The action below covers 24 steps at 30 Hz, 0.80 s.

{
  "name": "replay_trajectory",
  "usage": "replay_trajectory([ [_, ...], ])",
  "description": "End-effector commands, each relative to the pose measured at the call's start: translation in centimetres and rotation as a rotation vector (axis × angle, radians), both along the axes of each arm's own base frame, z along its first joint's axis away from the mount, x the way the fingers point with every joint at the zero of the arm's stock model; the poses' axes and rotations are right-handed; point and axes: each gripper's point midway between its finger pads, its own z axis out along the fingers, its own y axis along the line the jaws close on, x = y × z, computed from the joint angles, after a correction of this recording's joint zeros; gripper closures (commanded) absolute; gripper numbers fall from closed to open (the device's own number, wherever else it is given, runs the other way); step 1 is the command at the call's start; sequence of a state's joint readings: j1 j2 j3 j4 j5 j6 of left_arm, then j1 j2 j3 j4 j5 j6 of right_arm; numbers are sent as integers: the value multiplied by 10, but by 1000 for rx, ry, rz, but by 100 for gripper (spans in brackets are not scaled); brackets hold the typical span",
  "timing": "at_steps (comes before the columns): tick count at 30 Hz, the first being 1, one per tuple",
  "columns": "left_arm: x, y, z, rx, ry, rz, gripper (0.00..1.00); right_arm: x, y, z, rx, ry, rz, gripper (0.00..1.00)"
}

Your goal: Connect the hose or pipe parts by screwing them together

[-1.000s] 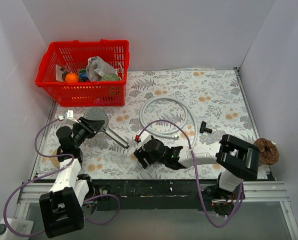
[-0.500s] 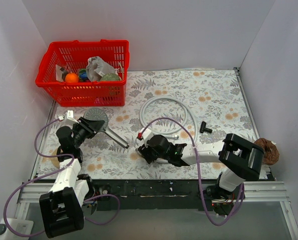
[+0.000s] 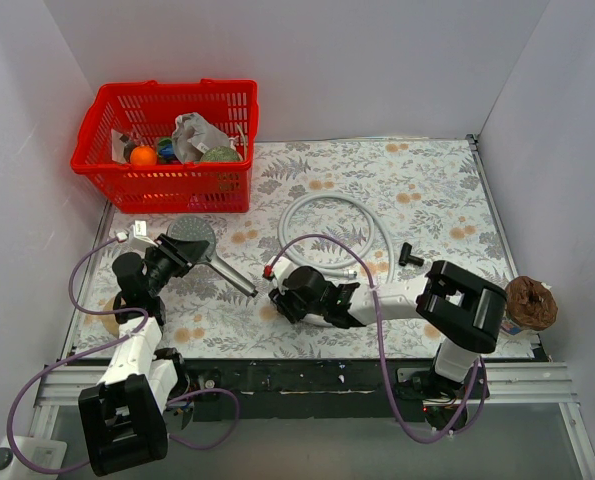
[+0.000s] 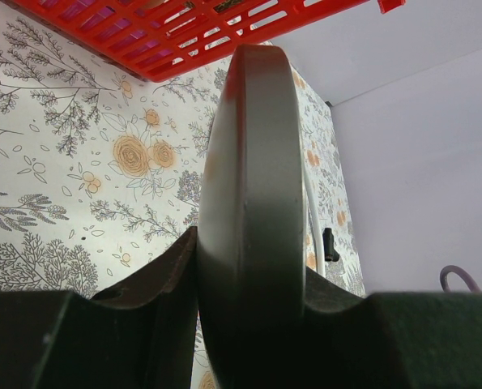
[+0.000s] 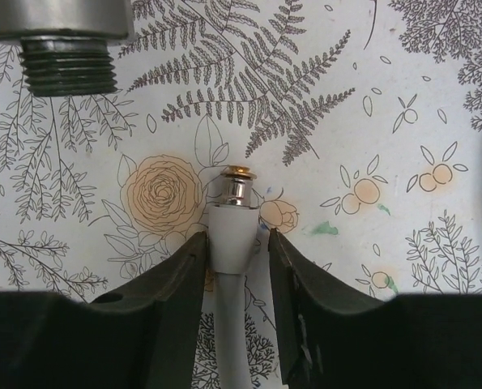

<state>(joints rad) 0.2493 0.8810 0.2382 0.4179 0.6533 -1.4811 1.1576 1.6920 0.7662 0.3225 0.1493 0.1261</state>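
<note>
My left gripper (image 3: pixel 176 251) is shut on the rim of the grey round shower head (image 3: pixel 193 237), which fills the left wrist view (image 4: pixel 249 162) between the jaws. Its slim metal handle (image 3: pixel 235 277) slopes toward the mat's middle, and its threaded tip (image 5: pixel 66 57) shows at the upper left of the right wrist view. The whitish hose (image 3: pixel 339 232) lies coiled on the mat. My right gripper (image 5: pixel 237 237) straddles the hose's white end sleeve (image 5: pixel 229 231) with its metal tip. The left finger touches the sleeve, a thin gap stays on the right, so the jaws are open. In the top view the right gripper (image 3: pixel 277 296) is low, just right of the handle tip.
A red basket (image 3: pixel 167 140) of odds and ends stands at the back left. A small black fitting (image 3: pixel 410 254) lies right of the coil and a brown lump (image 3: pixel 530 303) sits at the right edge. Purple cables loop over both arms.
The right gripper has slid forward along the hose to its end, and its jaws have narrowed around the sleeve. The left arm and the shower head have not moved.
</note>
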Motion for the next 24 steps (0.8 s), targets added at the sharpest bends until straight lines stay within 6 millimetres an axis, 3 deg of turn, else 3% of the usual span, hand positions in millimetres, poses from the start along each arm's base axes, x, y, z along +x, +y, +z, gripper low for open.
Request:
replay_trajectory([
  [1,4,0,20,22,-71,-3,100,10,16,15,54,-11,12,60],
  [7,5,1,22,24,-76,0,100,10,24,17,69,-3,26,75],
  [9,5,1,21,24,-70,1,100,10,28,23,96,-2,26,88],
  [11,5,2,22,27,-70,4,100,12,34,43,171,-20,21,95],
  [12,5,2,22,28,-69,4,100,10,31,45,185,-23,15,95],
  [13,6,3,22,30,-68,8,100,11,32,62,239,-38,11,96],
  [17,6,2,23,28,-71,5,100,-1,25,77,299,-22,19,99],
  [24,4,2,20,13,-66,9,100,-19,18,74,328,25,36,99],
])
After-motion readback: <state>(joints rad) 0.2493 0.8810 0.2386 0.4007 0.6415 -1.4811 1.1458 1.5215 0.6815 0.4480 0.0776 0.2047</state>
